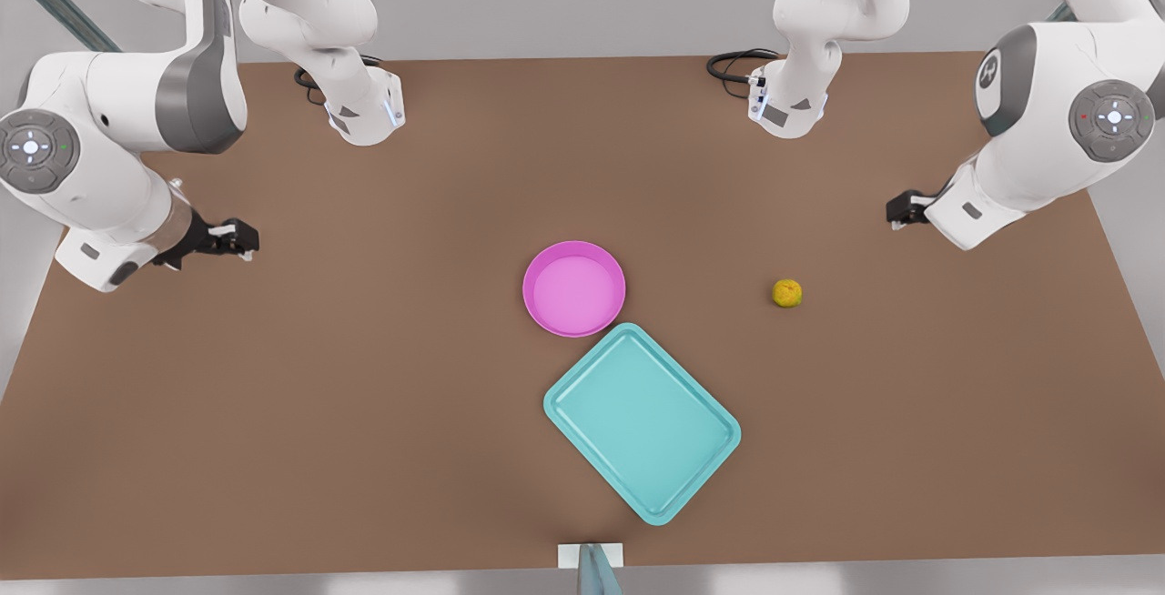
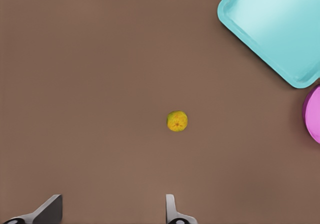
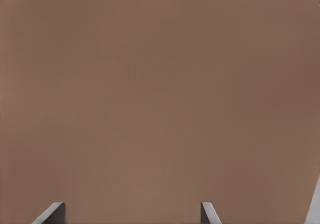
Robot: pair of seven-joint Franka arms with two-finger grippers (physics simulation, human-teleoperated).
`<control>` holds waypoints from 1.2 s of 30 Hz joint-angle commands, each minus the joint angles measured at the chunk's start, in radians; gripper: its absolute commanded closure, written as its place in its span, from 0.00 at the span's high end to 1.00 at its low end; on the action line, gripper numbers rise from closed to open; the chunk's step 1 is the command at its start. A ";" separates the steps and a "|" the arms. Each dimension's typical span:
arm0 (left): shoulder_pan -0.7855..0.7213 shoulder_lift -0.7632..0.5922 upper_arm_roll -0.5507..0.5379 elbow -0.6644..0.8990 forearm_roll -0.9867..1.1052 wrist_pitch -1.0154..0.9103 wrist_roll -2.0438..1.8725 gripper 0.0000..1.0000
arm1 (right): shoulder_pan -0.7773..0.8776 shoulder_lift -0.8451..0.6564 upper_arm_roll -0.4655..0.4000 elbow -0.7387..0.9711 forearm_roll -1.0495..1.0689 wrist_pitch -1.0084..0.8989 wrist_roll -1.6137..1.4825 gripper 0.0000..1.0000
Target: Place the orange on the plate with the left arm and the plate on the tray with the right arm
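The small yellow-orange orange (image 1: 787, 293) lies alone on the brown table toward the front view's right, also seen as the orange (image 2: 177, 121) in the left wrist view. The pink plate (image 1: 574, 247) sits mid-table, touching a corner of the teal tray (image 1: 643, 422) in front of it. Both are empty. My left gripper (image 1: 901, 210) hovers at the front view's right, behind the orange and apart from it, open (image 2: 112, 214). The plate's edge (image 2: 313, 115) and the tray (image 2: 277, 27) show beyond the orange. My right gripper (image 1: 238, 237) waits open (image 3: 131, 215) at the front view's left over bare table.
Both arm bases (image 1: 364, 113) (image 1: 787, 108) stand at the table's back edge with black cables (image 1: 733, 63) beside them. A small white block (image 1: 591, 555) sits at the front edge. Bare table surrounds the orange and lies left of the plate.
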State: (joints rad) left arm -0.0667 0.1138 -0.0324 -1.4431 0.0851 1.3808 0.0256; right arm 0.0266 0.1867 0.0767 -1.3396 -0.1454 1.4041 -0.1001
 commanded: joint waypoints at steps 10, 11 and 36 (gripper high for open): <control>-0.019 0.225 -0.003 -0.577 -0.001 0.865 0.011 1.00 | 0.010 0.011 0.000 0.002 0.006 0.073 -0.027 1.00; -0.021 0.225 -0.003 -0.617 -0.001 0.897 0.010 1.00 | 0.012 0.011 0.000 0.002 0.006 0.073 -0.027 1.00; -0.091 0.362 -0.001 -0.683 -0.001 0.902 -0.033 1.00 | 0.015 0.013 0.003 0.000 0.006 0.067 -0.020 1.00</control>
State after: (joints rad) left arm -0.1581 0.4727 -0.0337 -2.1267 0.0828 2.2753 0.0195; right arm 0.0415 0.2005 0.0797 -1.3393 -0.1401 1.4720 -0.1189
